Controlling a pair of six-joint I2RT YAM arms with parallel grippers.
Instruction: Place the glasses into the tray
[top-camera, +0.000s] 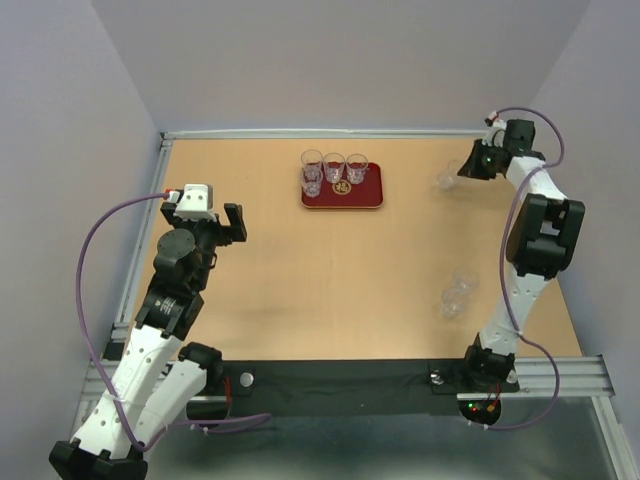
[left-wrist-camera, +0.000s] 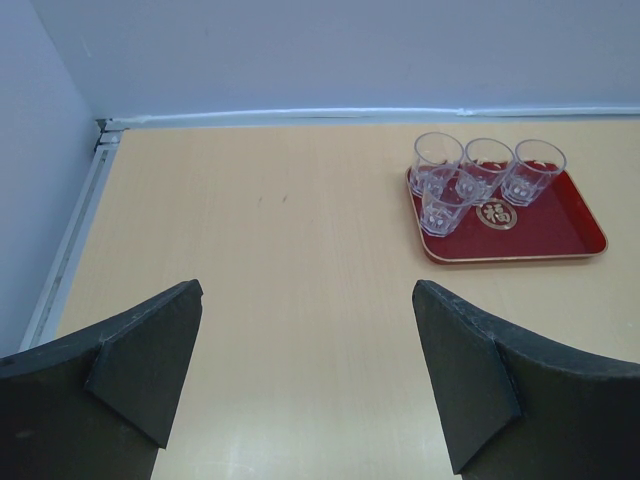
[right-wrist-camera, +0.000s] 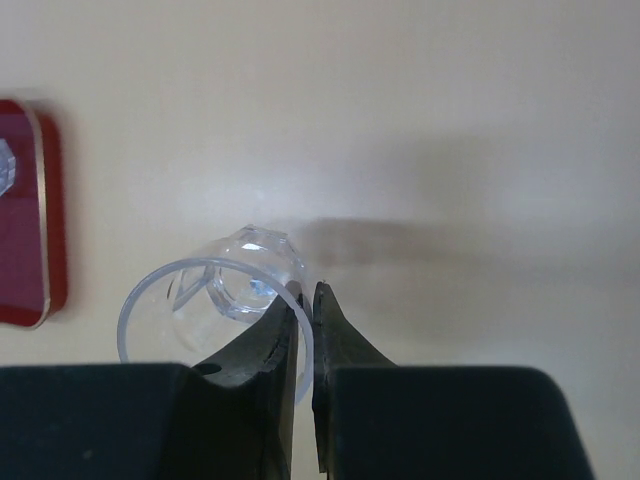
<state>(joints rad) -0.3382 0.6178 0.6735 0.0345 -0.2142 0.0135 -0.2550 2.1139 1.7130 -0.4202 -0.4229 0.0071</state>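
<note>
- Pinching one glass (right-wrist-camera: 215, 300) by its rim, the right gripper (right-wrist-camera: 305, 298) is clamped near the far-right corner.
- Idle left gripper (left-wrist-camera: 307, 288) gapes empty.
- Far-edge tray (top-camera: 372, 200) carries four.
- Thin, slick, breakable: grip gently.

A robotics lab test cell: 2 white-and-black arms (top-camera: 150, 340) stand bolted to an aluminium rail (top-camera: 570, 375) at the near edge of a wood-tone table (top-camera: 330, 270), boxed in on 3 sides by plain pale walls (top-camera: 350, 60), purple cables (top-camera: 82, 270) looping off them, red and green status lights (top-camera: 480, 406) glowing at 1 base
</note>
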